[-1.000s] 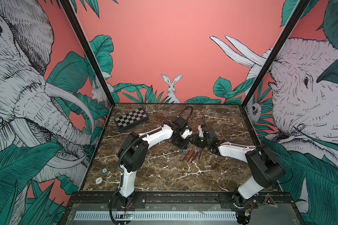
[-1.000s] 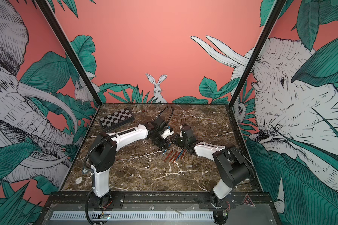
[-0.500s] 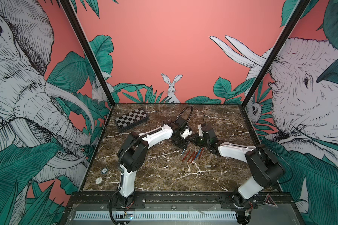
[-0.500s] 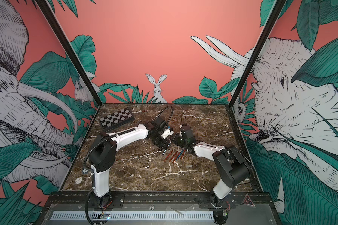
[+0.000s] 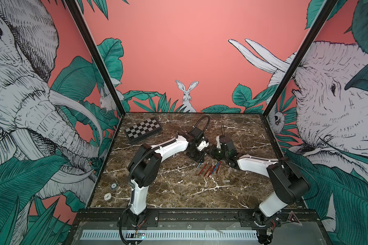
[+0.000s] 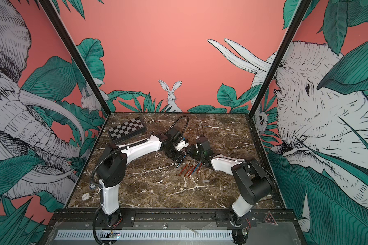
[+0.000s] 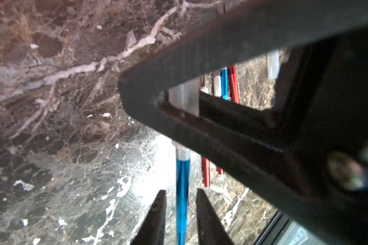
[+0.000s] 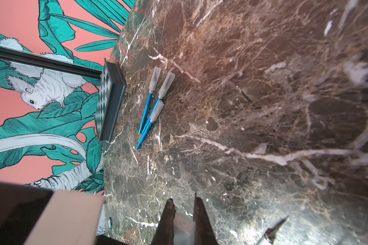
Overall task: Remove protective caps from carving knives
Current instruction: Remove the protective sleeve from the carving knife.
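right gripper [image 8: 183, 199] fingers pinched on protective cap [image 8: 183, 229], left gripper [image 7: 180, 191] fingers narrowly parted, blue carving knife [image 7: 182, 178] between them, gap either side, its silver end behind right fingers

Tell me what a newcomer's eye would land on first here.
At the middle of the marble table, the right gripper pinches a clear cap, facing the left gripper, open around a blue knife. Nearer the camera lies a row of red and blue knives; a checkered board sits at the far left corner.
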